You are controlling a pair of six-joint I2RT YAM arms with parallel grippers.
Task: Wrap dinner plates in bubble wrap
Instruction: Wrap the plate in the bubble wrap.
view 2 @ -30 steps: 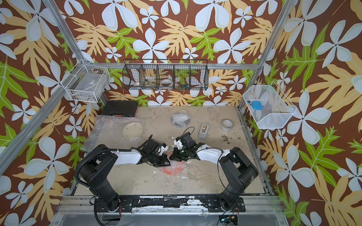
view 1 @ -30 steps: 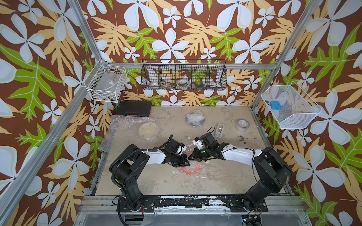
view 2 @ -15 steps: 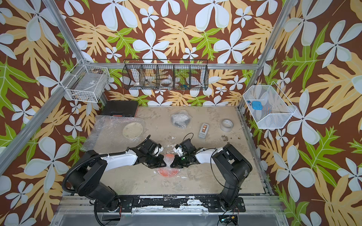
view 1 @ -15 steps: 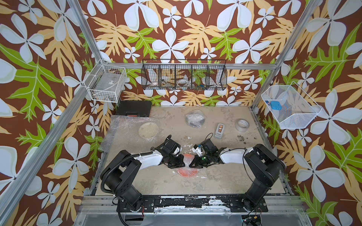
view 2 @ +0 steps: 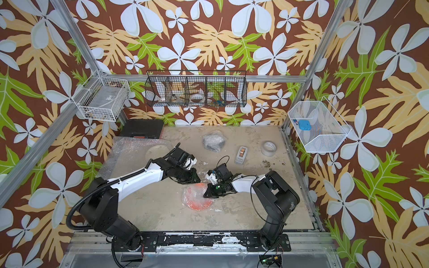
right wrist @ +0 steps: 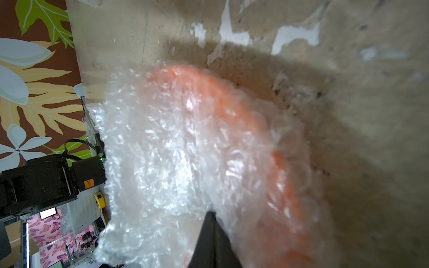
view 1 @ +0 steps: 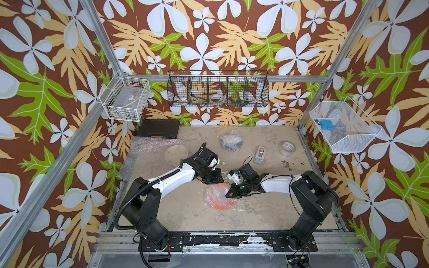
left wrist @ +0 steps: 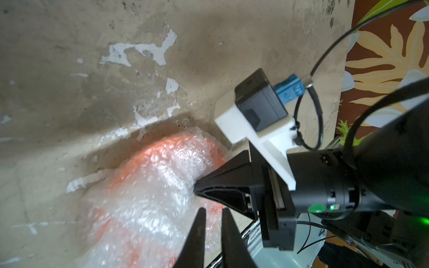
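Worn beige tabletop (view 1: pixel 185 215), walled round by loud leaf-and-flower wallpaper, bears the bright orange round dinner plate (view 1: pixel 220 205), which lies flat with a clear, bubbled sheet of bubble wrap (view 1: pixel 213 195) crumpled over most of it; only arcs of orange rim show bare. The right gripper (view 1: pixel 228 196) rests on top of the orange plate with its jaws closed, seemingly pinching a fold of the bubble wrap. The left gripper (view 1: pixel 222 181) hovers just beyond the plate's far edge, jaws a narrow slit apart and holding nothing. The step in hand looks like drawing the loose film across the plate. Doing it well likely means the right claw keeping its pinch low and pulling toward the uncovered rim, while the left one takes the free edge or pins the plate so it cannot slide. Thin film can slip from a closed claw, so a slow pull seems wise. Both top views give the layout, with a cream round plate (view 1: pixel 176 152) on a flat spare sheet (view 1: pixel 144 160) well off to the far left of the orange plate, but not the jaws. The left wrist view shows the slit between the left fingers (left wrist: pixel 199 234) and the right claw's tip sunk in bunched wrap. The right wrist view shows the film billowing up off the plate, though it is too blurred to confirm the pinch.
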